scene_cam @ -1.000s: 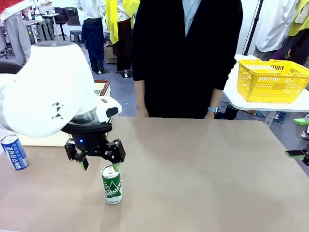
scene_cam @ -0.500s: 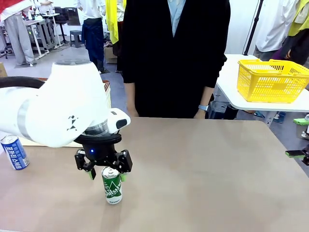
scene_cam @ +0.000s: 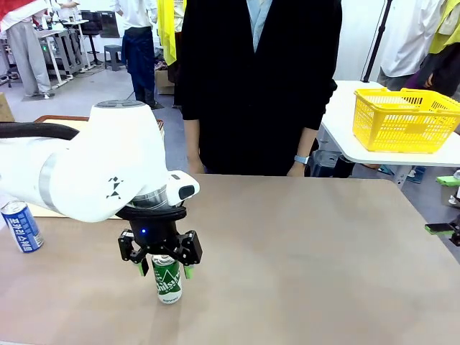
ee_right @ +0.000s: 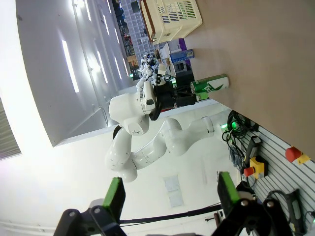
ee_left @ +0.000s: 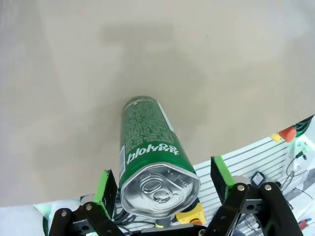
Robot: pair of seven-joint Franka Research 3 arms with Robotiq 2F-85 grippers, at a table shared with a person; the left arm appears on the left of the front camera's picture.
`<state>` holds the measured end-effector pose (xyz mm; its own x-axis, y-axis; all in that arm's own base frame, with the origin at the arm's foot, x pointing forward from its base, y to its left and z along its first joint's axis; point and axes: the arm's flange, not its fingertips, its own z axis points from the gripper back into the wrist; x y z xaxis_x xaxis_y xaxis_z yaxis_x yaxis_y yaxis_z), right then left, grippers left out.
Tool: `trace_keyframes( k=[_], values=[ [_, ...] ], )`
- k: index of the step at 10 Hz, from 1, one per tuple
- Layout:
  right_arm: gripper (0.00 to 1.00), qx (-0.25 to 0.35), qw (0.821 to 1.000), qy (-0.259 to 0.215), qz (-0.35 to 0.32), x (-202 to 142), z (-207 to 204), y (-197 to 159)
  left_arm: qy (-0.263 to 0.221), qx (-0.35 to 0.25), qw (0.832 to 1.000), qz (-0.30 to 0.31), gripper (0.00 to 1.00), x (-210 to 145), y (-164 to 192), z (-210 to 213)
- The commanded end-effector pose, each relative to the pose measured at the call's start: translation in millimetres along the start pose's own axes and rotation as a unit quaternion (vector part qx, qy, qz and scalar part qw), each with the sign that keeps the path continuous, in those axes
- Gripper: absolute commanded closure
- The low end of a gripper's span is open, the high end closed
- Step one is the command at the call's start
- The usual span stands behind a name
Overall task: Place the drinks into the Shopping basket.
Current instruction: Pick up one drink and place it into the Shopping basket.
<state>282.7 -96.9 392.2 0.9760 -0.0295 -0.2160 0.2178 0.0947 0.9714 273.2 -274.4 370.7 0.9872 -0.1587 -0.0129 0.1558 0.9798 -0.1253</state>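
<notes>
The left gripper (scene_cam: 159, 263) is released: its jaws are spread, one on each side of the silver top of the green can (scene_cam: 167, 282), and nothing is clamped. In the left wrist view the pads (ee_left: 107, 183) flank the rim closely; contact cannot be confirmed. The can stands upright on the table (scene_cam: 309, 266), with its long axis vertical and in line with the fingers. It therefore lies at 6 o'clock from the gripper, directly beneath. The closing line runs 9 to 3 o'clock across the can. A blue can (scene_cam: 20, 227) stands well apart at 9 o'clock of the green one. The right gripper (scene_cam: 444, 205), spread and empty, hangs at the table's 3 o'clock edge, so the left arm is nearer. In the right wrist view the Shopping basket (ee_right: 172, 17) lies past the green can.
</notes>
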Motion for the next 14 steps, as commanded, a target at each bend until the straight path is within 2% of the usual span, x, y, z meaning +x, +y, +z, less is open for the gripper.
trace_keyframes(
  k=[1, 3, 4, 5, 6, 11, 12, 14],
  values=[
    [0.00, 0.003, 1.000, 0.001, 0.002, -1, 1, 4, -0.015, 0.005, 1.000, 0.009, 0.00, 5, -1, -1],
    [0.00, 0.003, 1.000, 0.001, 0.002, -1, 1, 4, -0.028, 0.005, 1.000, 0.004, 0.00, 4, 1, -1],
    [0.00, 0.003, 1.000, 0.001, 0.002, -1, 1, 4, -0.036, 0.005, 0.999, 0.003, 0.44, 4, 1, -1],
    [0.00, 0.003, 1.000, 0.001, 0.002, -1, 1, 4, -0.038, 0.009, 0.999, 0.004, 0.70, 4, 1, -1],
    [0.00, 0.003, 1.000, 0.001, 0.002, -1, 1, 4, -0.037, 0.012, 0.999, 0.004, 1.00, 4, 1, 0],
    [0.00, 0.003, 1.000, 0.001, 0.002, -1, 1, 4, -0.046, 0.010, 0.999, 0.024, 1.00, 0, 10, 11],
    [0.00, 0.003, 1.000, 0.001, 0.002, -1, 1, 4, -0.073, 0.003, 0.997, 0.035, 1.00, -3, 18, 36],
    [0.00, 0.003, 1.000, 0.001, 0.002, -1, 1, 4, -0.159, -0.039, 0.985, 0.056, 1.00, -2, 53, 147]
  ],
)
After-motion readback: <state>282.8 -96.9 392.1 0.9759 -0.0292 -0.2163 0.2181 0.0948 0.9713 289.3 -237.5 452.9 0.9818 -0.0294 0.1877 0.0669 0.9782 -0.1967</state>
